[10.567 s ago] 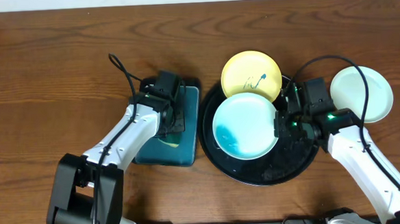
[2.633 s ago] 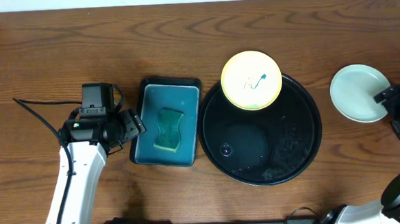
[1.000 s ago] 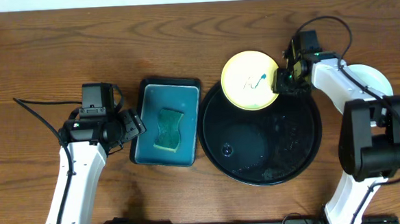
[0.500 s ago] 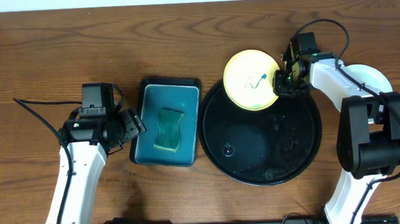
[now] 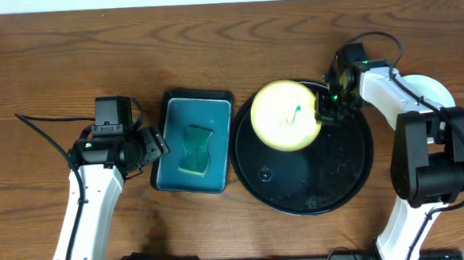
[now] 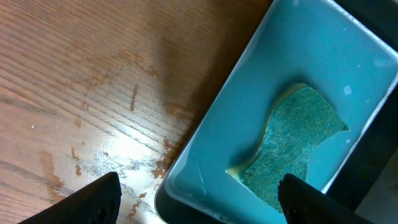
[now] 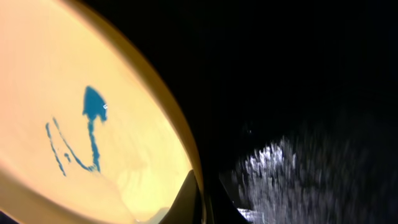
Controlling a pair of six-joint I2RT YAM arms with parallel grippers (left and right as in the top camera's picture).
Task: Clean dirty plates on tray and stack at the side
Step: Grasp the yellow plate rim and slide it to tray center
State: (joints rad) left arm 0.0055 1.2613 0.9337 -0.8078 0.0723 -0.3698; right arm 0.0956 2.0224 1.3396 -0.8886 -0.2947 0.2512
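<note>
Right gripper has its jaws pinched shut on the right-hand rim of the pale yellow plate. That plate is over the upper part of the black tray, just right of centre in the overhead view, and its face carries a teal scribble. A mint-white plate lies on the wood tabletop near the right edge of the frame, partly hidden behind the right arm. At the left of the frame, the left gripper hangs with jaws spread wide and empty, just beside the teal tray. A yellow-green sponge lies in that tray.
</note>
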